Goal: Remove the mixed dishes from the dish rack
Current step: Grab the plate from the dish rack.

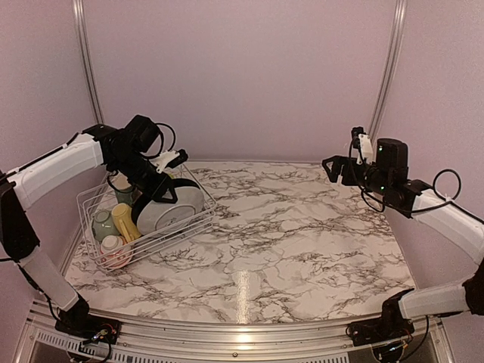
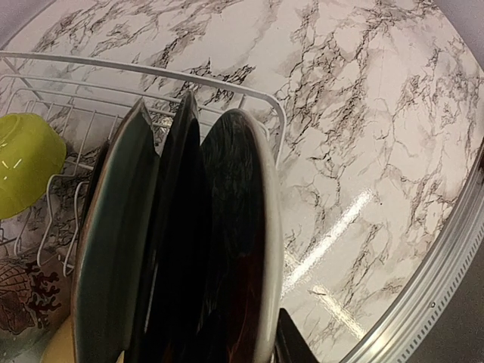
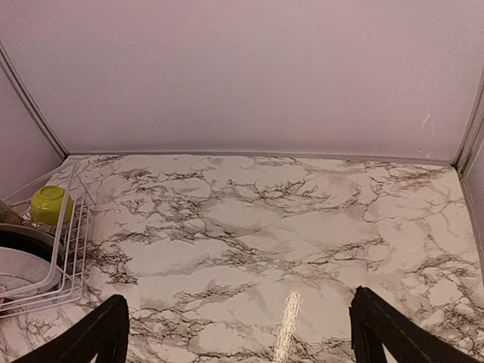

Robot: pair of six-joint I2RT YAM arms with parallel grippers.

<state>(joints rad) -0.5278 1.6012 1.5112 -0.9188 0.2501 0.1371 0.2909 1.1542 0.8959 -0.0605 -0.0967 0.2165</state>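
From above, the left gripper's [image 1: 165, 181] tips are hidden among the plates [image 1: 178, 206]. The plates' lower halves are cut off in the left wrist view. The dish rack [image 3: 76, 227] is cropped at the right wrist view's left edge.

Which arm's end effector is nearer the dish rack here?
Left. The left end effector is down at the upright plates inside the dish rack; the right end effector hangs open above the marble table across the workspace, well apart from it.

White wire dish rack [image 2: 151, 69] holds plates [image 2: 227, 242] on edge, mugs [image 1: 125, 221] and a lime-green bowl [image 2: 23, 162]
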